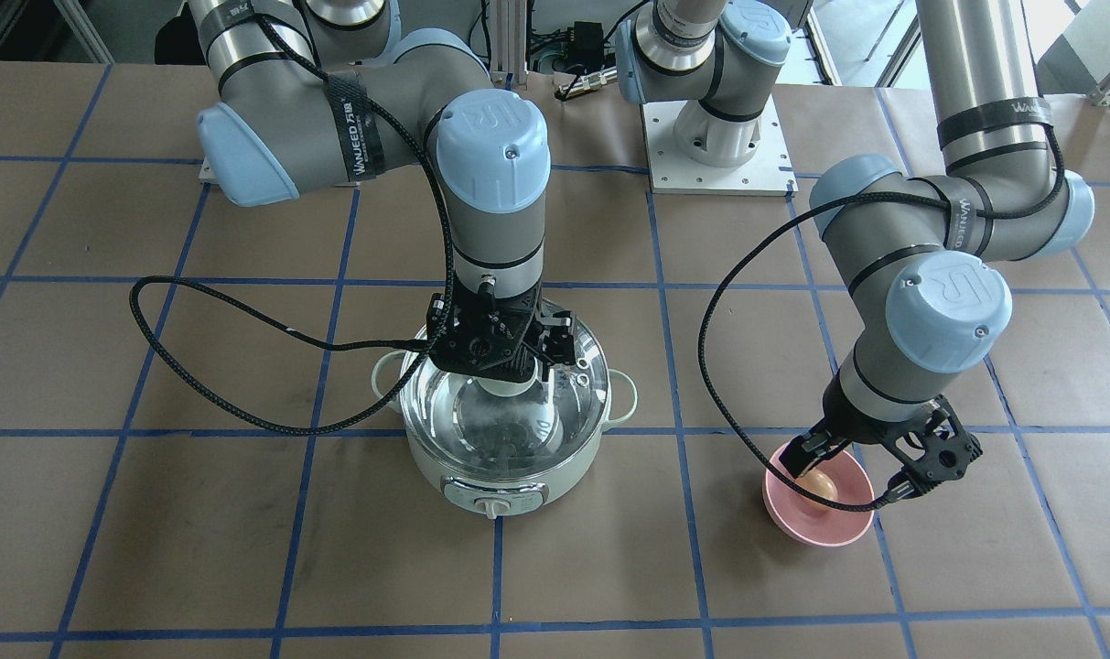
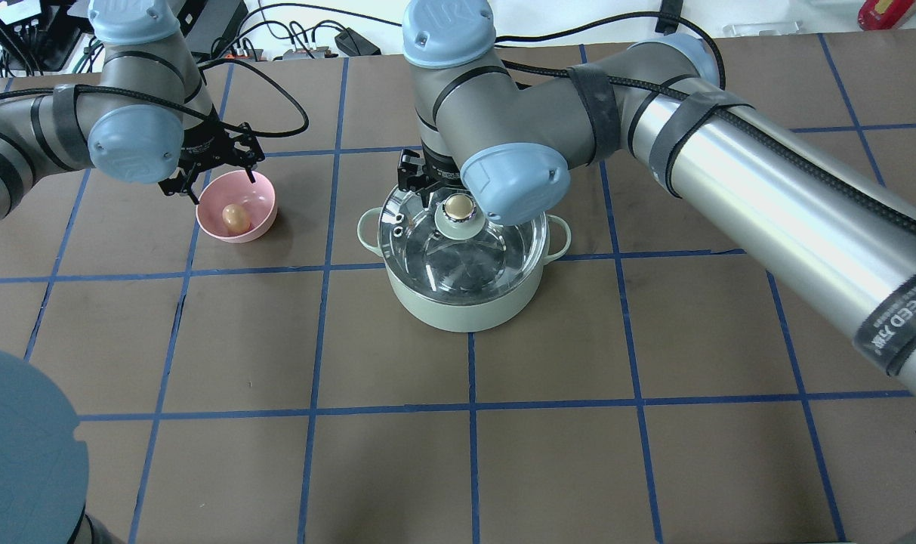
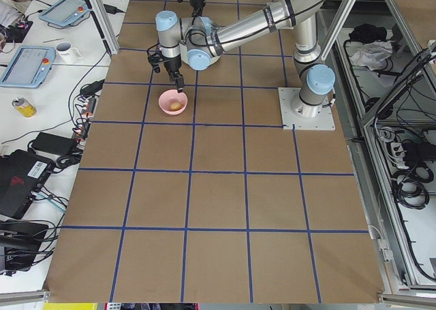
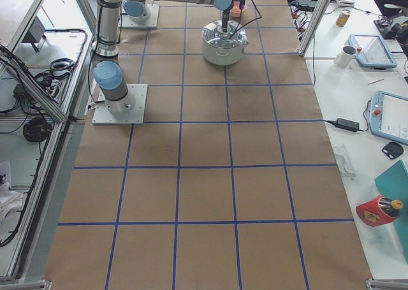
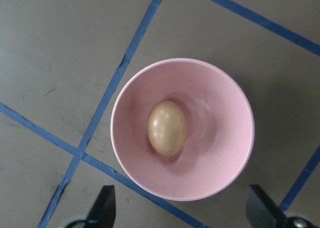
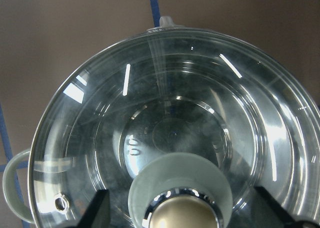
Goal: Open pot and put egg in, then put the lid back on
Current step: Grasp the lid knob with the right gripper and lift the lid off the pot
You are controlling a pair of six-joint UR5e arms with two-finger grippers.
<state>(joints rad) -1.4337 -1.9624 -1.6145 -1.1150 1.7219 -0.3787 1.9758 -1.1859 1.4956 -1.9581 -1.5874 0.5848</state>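
The mint-green pot (image 2: 465, 306) stands mid-table with the glass lid (image 2: 469, 253) seated on it. My right gripper (image 6: 182, 213) is open, pointing down, its fingers (image 6: 100, 210) on either side of the beige knob (image 2: 458, 205) and not closed on it. The egg (image 5: 166, 128) lies in a pink bowl (image 5: 220, 112), which sits to the pot's left in the overhead view (image 2: 260, 225). My left gripper (image 2: 223, 189) hangs open just above the bowl's far rim. Its fingertips (image 5: 106, 208) are wide apart and hold nothing.
Brown paper with a blue tape grid covers the table (image 2: 465, 453). Black cables (image 1: 198, 384) loop from both wrists, one hanging in the air beside the pot. The right arm's base plate (image 1: 715, 146) sits behind the pot.
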